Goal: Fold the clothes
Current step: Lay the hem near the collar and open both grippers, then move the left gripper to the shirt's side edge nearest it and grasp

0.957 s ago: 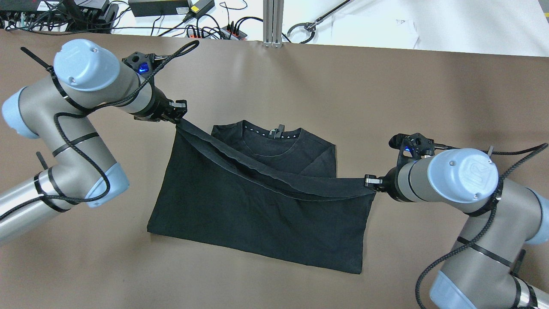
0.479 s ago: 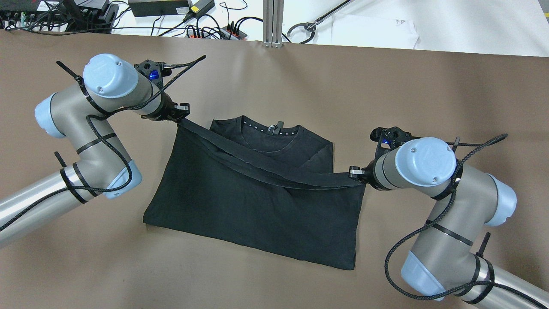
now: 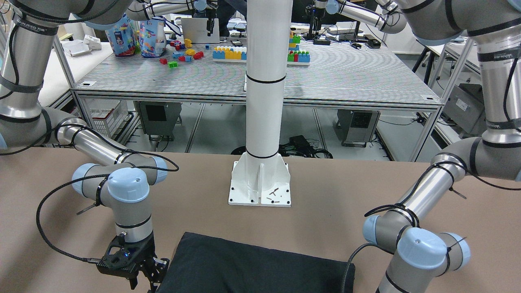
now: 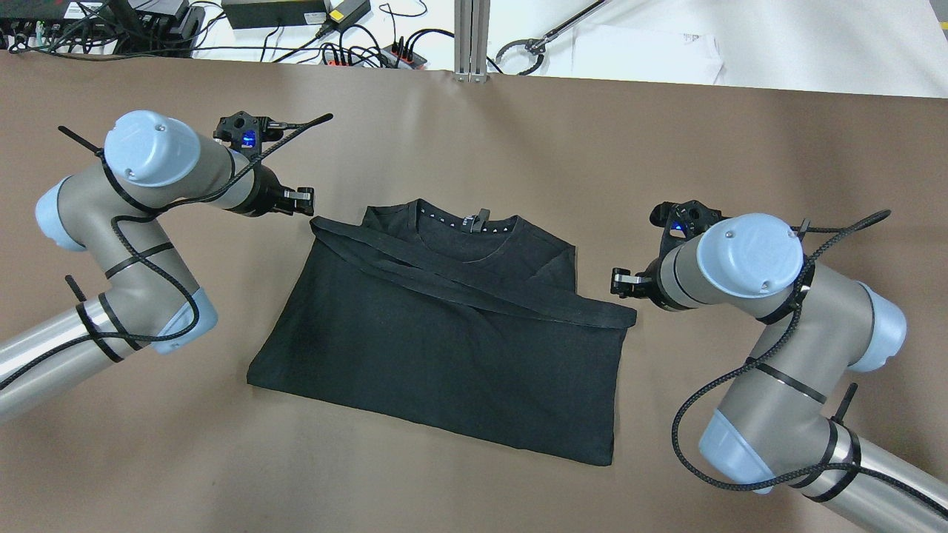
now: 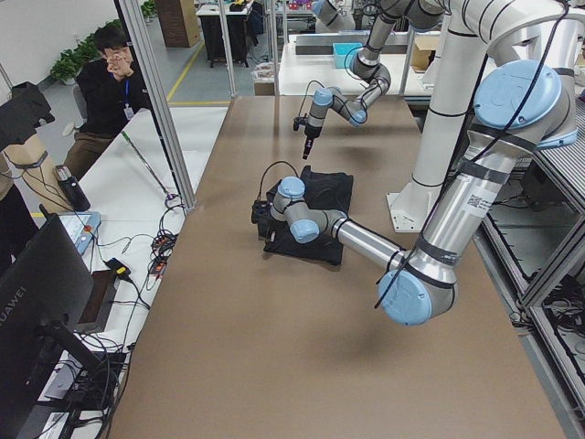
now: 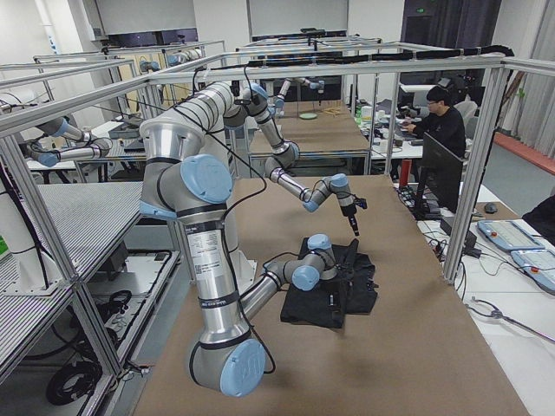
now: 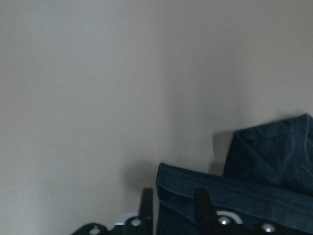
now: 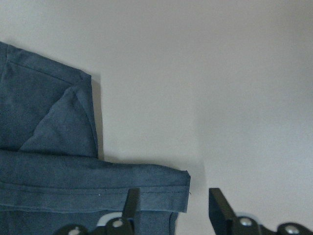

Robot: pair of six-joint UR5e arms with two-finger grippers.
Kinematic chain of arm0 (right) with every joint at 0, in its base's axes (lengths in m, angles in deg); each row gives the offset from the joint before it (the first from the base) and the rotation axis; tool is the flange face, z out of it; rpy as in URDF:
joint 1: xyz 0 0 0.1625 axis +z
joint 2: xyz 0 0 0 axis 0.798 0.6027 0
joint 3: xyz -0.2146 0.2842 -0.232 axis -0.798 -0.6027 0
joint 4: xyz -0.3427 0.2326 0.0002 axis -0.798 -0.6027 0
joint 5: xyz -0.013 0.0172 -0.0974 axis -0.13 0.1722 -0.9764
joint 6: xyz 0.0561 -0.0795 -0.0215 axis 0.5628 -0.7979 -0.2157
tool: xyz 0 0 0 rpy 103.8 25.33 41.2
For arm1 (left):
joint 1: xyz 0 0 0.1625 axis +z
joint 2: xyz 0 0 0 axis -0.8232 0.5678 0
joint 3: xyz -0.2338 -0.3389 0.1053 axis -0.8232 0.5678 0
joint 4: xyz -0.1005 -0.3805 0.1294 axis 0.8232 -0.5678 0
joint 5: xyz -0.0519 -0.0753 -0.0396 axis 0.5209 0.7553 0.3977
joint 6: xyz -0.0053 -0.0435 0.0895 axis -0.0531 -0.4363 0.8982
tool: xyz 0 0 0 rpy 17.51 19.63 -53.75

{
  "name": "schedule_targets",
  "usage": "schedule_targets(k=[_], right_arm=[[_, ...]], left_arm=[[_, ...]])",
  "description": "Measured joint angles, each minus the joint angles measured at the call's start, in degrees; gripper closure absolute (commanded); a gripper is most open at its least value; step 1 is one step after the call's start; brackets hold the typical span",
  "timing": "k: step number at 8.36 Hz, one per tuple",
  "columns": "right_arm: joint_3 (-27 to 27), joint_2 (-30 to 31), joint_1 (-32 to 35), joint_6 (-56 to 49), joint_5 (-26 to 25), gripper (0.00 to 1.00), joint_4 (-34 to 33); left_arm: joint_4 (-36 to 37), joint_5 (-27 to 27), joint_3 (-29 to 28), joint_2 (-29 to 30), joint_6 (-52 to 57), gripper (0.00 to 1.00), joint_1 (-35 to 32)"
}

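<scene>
2 spread-jawed grippers: left gripper point(image 4: 302, 198), right gripper point(image 4: 621, 281), just beside the garment's point(image 4: 444, 363) hem point(image 4: 474, 287) corners; a low retreat may snag and drag the skewed fold.

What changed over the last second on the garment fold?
The left pincer and right pincer let go of the hemmed edge of the plain black fabric garment and backed outward. The edge dropped flat across it. The rest of the garment barely shifted.

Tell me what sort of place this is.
Most likely a robotics lab. Another grey robot arm with blue joints works at a neighbouring station, a ridged metal workbench holds colourful plastic building bricks, and a seated person watches a monitor.
</scene>
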State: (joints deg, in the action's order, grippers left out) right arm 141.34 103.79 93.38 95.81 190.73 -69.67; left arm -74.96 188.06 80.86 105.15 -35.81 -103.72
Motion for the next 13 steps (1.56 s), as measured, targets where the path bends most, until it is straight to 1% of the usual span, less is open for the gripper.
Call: schedule_targets(k=[1,3,4,5,6,8,10,11,13], right_arm=[[0.4,0.1,0.9,-1.5,1.7,0.06,0.0],[1.5,0.4,1.0,-2.7,4.5,0.06,0.1],[1.8,0.4,0.5,-2.8,4.9,0.06,0.3],[1.8,0.5,-0.1,-2.8,4.9,0.06,0.6],[1.8,0.5,-0.8,-2.8,4.7,0.06,0.9],[1.8,0.5,-1.5,-2.8,4.4,0.06,1.0],[1.8,0.5,-1.7,-2.9,4.3,0.06,1.1],[1.7,0.5,-1.9,-2.9,4.2,0.06,1.0],[1.7,0.4,-2.1,-2.9,4.1,0.06,1.0]], left_arm=[[-1.1,1.9,2.7,-2.4,1.7,0.0,-0.2],[-1.8,5.9,11.1,-9.7,4.3,0.0,0.0],[-2.2,6.9,15.2,-13.3,4.8,0.0,0.8],[-2.7,7.2,17.8,-16.1,5.0,0.0,2.5],[-3.5,7.1,18.9,-18.1,5.2,0.0,4.9],[-4.9,6.7,19.2,-20.7,5.3,0.0,9.3],[-5.6,6.3,17.5,-21.3,5.4,0.0,11.4],[-6.9,6.0,15.5,-21.2,5.5,0.04,11.7],[-12.1,5.9,11.3,-20.8,5.3,0.44,11.9]])
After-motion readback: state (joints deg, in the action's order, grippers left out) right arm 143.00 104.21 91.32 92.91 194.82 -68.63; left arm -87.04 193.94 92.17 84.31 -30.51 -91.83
